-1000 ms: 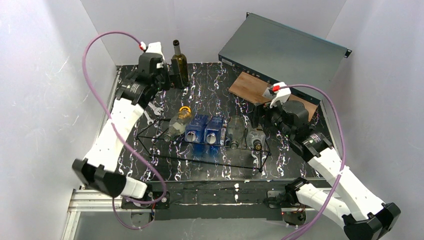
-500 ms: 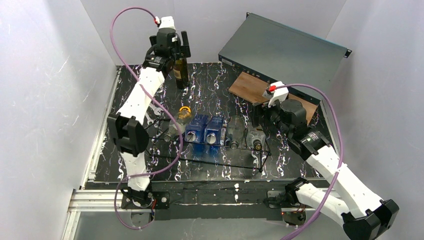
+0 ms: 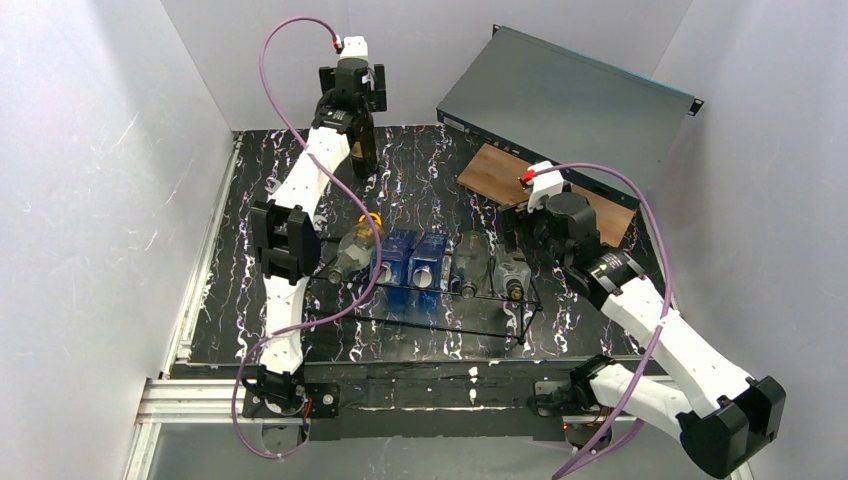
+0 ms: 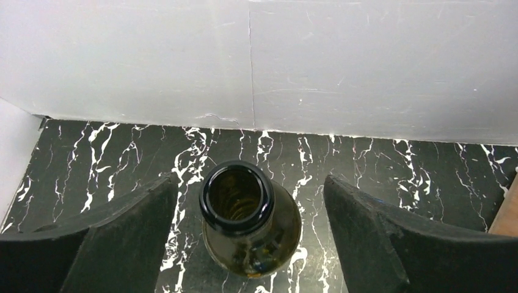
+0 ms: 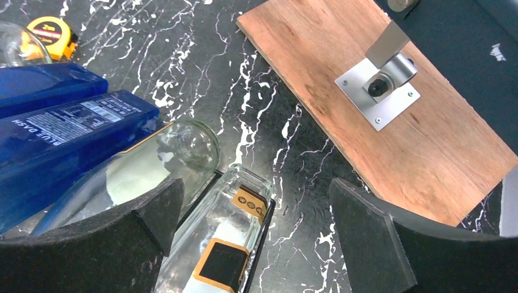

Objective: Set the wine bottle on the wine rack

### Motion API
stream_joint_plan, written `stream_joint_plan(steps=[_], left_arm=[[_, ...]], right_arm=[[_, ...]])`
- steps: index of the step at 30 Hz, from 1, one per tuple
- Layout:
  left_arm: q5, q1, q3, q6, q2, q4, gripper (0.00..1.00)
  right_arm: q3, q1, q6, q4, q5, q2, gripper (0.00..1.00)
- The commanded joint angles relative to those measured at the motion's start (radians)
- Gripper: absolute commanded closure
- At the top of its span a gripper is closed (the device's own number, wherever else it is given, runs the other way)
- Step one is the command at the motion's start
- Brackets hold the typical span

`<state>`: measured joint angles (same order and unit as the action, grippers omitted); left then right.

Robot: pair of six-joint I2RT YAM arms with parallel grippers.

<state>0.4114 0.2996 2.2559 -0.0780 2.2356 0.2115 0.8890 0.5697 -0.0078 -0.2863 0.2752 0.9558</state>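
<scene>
The wine bottle (image 3: 362, 148), dark green glass, stands upright at the back of the table. My left gripper (image 3: 358, 92) is around it, open. In the left wrist view the bottle's open mouth (image 4: 237, 196) sits between the two fingers of my left gripper (image 4: 250, 179), with a gap on each side. The wine rack (image 3: 490, 297) of thin black wire lies mid-table with several bottles laid on it. My right gripper (image 3: 513, 236) stands open over the rack's right end, above a clear labelled bottle (image 5: 229, 244), holding nothing.
On the rack lie two blue bottles (image 3: 410, 258) and clear ones. A yellow tape measure (image 3: 371, 222) sits behind the rack. At the back right a wooden board (image 3: 505, 172) with a metal fitting (image 5: 379, 85) lies against a dark metal box (image 3: 570, 100).
The left arm has stretched down and back, carrying its gripper from beside the wine bottle to around it. The right arm has shifted slightly.
</scene>
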Motion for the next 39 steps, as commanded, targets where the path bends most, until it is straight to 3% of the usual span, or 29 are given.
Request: stream_joint_plan(steps=[1,18,29,33,39], left_arm=[[0.015,-0.013,0.032,0.024,-0.006,-0.093,0.19],[0.012,-0.018,0.029,0.096,-0.025,-0.169,0.99],[0.038,-0.025,-0.07,0.115,-0.152,-0.24,1.0],[0.05,-0.025,-0.076,0.092,-0.185,-0.187,1.0],[0.04,-0.025,-0.245,0.032,-0.336,-0.202,1.0]], right_arm=[[0.066,-0.004,-0.045,0.031,0.03,0.027,0.02],[0.091,-0.005,-0.058,0.012,0.047,0.013,0.0],[0.123,-0.005,-0.066,-0.012,-0.004,-0.002,0.0],[0.125,-0.006,-0.079,-0.019,-0.032,-0.005,0.0],[0.102,-0.005,-0.052,0.014,-0.092,-0.005,0.0]])
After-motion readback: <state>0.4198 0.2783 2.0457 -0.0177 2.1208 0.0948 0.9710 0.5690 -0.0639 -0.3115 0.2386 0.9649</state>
